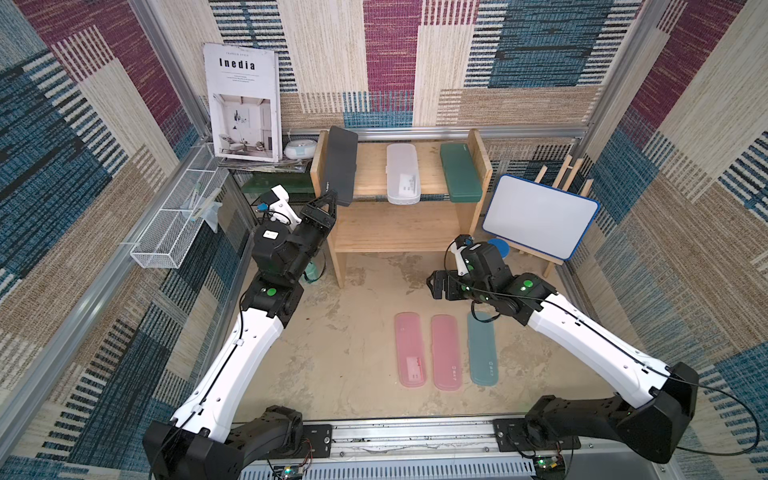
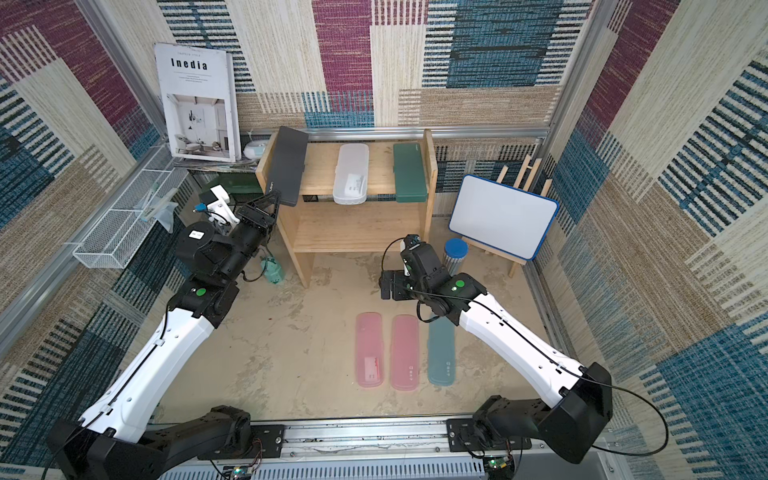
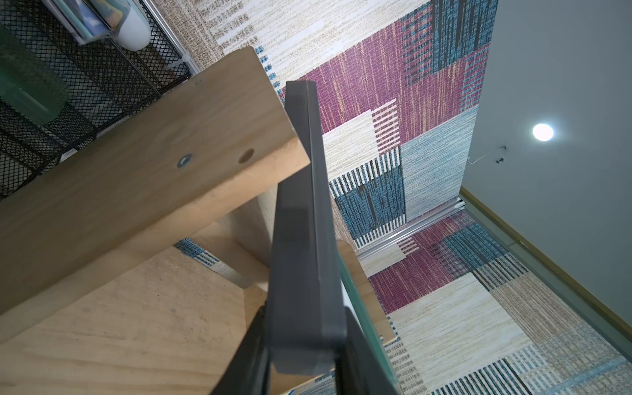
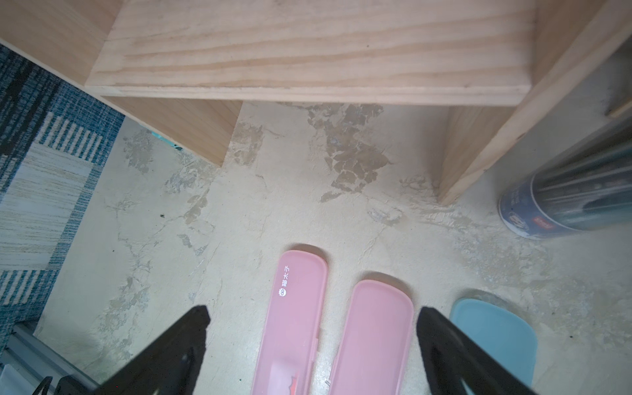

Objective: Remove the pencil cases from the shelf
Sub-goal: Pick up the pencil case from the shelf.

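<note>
Grey case (image 1: 341, 166) is pinched end-on between left gripper (image 1: 331, 203) fingers (image 3: 359, 352), ready to be slid off shelf (image 1: 395, 226); right gripper's (image 4: 313, 314) open, empty.

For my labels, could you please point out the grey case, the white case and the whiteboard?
grey case (image 1: 341, 166): in a top view, its flat face.
white case (image 1: 403, 172): in a top view, its lid's middle.
whiteboard (image 1: 540, 216): in a top view, its white panel.
</note>
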You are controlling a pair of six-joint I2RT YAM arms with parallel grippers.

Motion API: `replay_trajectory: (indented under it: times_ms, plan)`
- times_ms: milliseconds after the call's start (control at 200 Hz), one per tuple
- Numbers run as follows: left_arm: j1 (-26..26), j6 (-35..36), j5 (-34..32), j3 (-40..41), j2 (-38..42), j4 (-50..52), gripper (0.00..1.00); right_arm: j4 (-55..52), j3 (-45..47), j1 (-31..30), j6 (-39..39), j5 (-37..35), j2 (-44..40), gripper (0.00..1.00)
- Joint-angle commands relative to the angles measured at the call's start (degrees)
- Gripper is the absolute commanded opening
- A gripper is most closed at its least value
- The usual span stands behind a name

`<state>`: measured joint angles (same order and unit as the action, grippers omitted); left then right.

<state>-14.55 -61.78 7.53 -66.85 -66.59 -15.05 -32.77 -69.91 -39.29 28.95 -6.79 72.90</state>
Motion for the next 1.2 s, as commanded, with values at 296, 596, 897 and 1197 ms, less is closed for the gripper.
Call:
replay_trajectory:
  times_ms: [296,596,897,1197]
  plan:
    - [-3.4,30.8,4.6,18.8,20.4,-4.0,0.26,9.1,-11.1,-2.1,1.0,11.9,-5.3,0.99]
    - [-4.9,37.4,3.1,27.0,35.5,3.1,0.25,20.8,-19.8,-11.1,7.5,19.4,5.2,0.99]
    - [-5.1,40.2,0.4,27.3,43.0,10.1,0.26,22.2,-35.9,-15.5,9.9,20.0,20.9,0.99]
    - [-5.1,41.1,-0.2,27.5,44.9,12.0,0.27,12.6,-54.0,-17.7,9.4,18.0,33.9,0.99]
